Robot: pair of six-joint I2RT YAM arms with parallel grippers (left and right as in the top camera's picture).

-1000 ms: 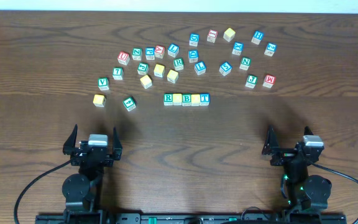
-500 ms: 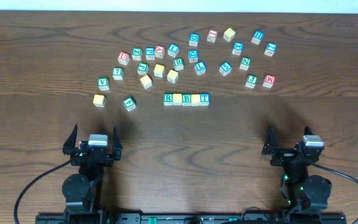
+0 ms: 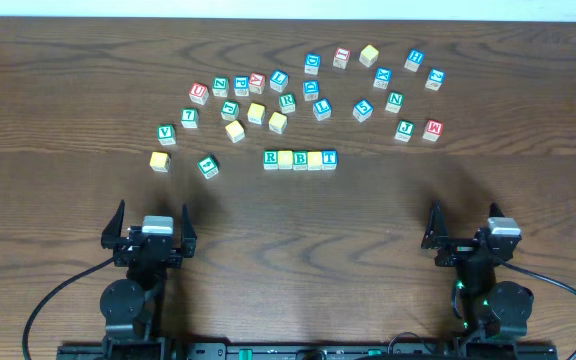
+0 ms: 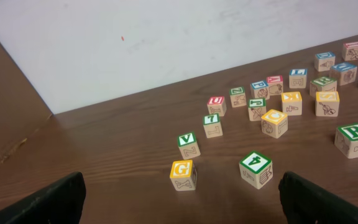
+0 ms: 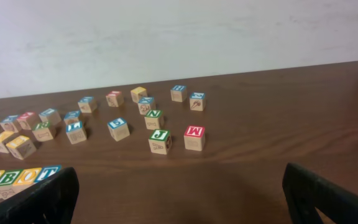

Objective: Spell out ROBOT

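Observation:
A row of five letter blocks (image 3: 300, 159) lies side by side at mid-table: green R, yellow, green B, yellow, blue T. In the right wrist view the row's end (image 5: 17, 177) reads O, B, O, T. The green R end shows in the left wrist view (image 4: 355, 138). My left gripper (image 3: 152, 232) is open and empty at the near left, well short of the blocks. My right gripper (image 3: 468, 232) is open and empty at the near right.
Many loose letter blocks lie scattered beyond and to the left of the row, among them a yellow G (image 4: 183, 174), a green V (image 4: 188, 145), a green 4 (image 4: 256, 168), a red M (image 5: 194, 137) and a green J (image 5: 160, 140). The white wall edge runs along the table's far side.

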